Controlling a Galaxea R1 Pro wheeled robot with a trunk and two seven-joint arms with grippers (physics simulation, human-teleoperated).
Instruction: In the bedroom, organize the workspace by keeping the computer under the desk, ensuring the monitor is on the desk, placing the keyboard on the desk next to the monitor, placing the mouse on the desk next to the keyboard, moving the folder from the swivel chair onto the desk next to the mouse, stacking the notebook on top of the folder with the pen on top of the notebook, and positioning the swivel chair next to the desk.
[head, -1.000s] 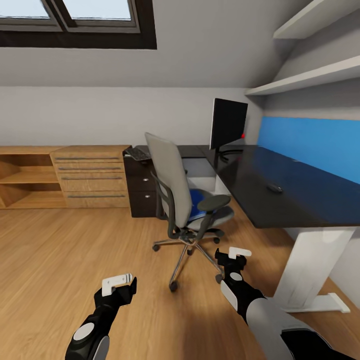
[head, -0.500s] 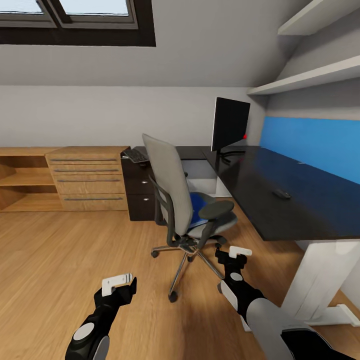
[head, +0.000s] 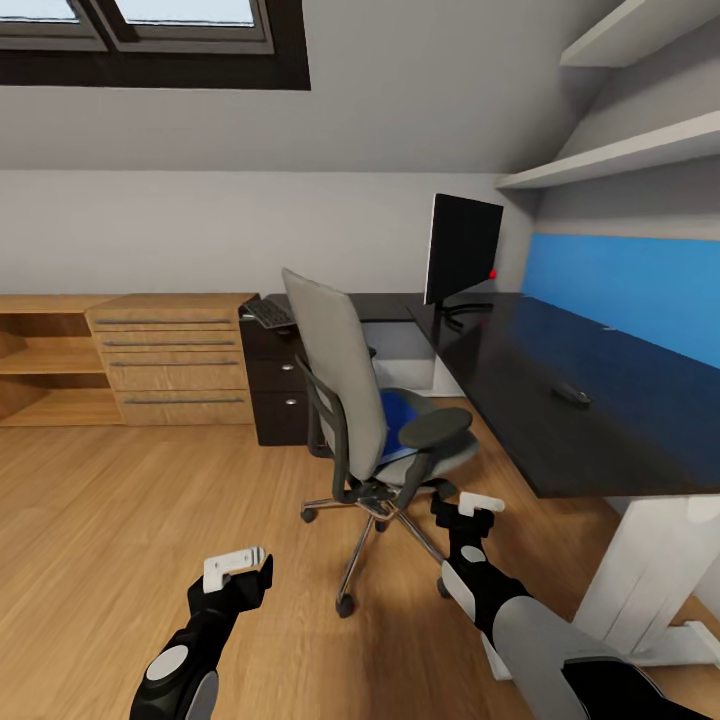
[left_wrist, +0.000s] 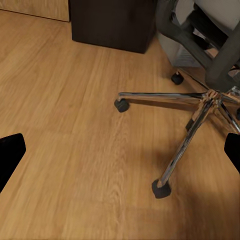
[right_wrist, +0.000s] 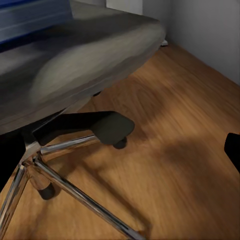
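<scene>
Wooden plank floor (head: 120, 520) under a sloped attic ceiling, skylight (head: 150, 40) high on the wall, two white shelves (head: 620, 150) above a blue wall panel (head: 630, 280).

Black L-shaped desk (head: 560, 420) as landmark throughout. Monitor (head: 462, 250) upright on the desk's far corner, screen dark, a small red light at its edge. Small dark flat object, probably the mouse (head: 571, 393), lying on the desktop well out from the monitor, long axis roughly along the desk's edge. Keyboard (head: 268, 313) resting on the dark drawer unit (head: 275, 385) at the desk's far left end, long axis angled away toward the wall. Light wooden drawer chest (head: 170, 360) and open wooden shelving (head: 40, 360) just beyond that unit; shelving compartments bare as far as visible.

Swivel chair (head: 370, 410) just beside the desk's front edge, grey backrest turned toward the camera and tilted, seat facing the desk. Blue folder (head: 396, 412) lying flat on the seat, partly hidden by backrest and armrest. Chrome five-star base and castors (left_wrist: 185, 135) seen from the left wrist; seat top and edge and a castor (right_wrist: 80, 80) close up from the right wrist.

Left gripper (head: 240, 572) low over the floor, short of the chair, fingers spread apart, holding nothing. Right gripper (head: 467, 512) just beside the chair base, near the desk's white leg (head: 640, 580), likewise spread wide and holding nothing.
</scene>
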